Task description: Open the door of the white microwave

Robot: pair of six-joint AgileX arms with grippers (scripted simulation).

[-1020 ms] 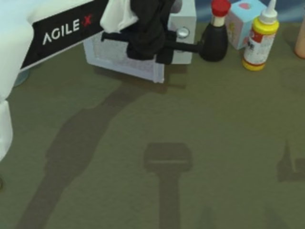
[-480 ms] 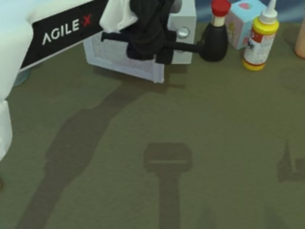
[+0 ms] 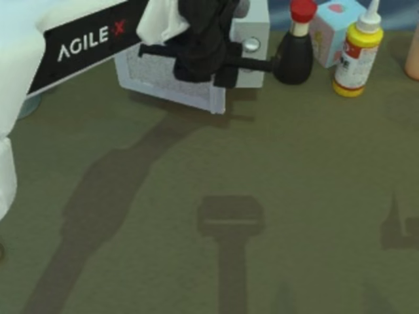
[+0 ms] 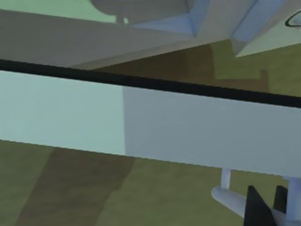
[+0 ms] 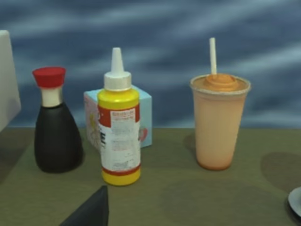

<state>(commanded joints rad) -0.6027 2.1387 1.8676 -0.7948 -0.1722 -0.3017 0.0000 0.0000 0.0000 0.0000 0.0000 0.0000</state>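
The white microwave stands at the table's back, its silver knob showing beside my left arm. Its door, with the grey mesh window, stands ajar, swung out toward the front at an angle. My left gripper reaches over the microwave from the left and is shut on the door's slim white handle. In the left wrist view the door's top edge fills the middle, and the gripper has a black fingertip on each side of the handle. My right gripper is out of the top view.
Right of the microwave stand a black soy-sauce bottle with a red cap, a pale blue carton, a yellow squeeze bottle and an orange drink cup with a straw. Olive tabletop stretches toward the front.
Almost nothing: the door's free edge and my left gripper have crept a hair to the left. The right arm has not moved.
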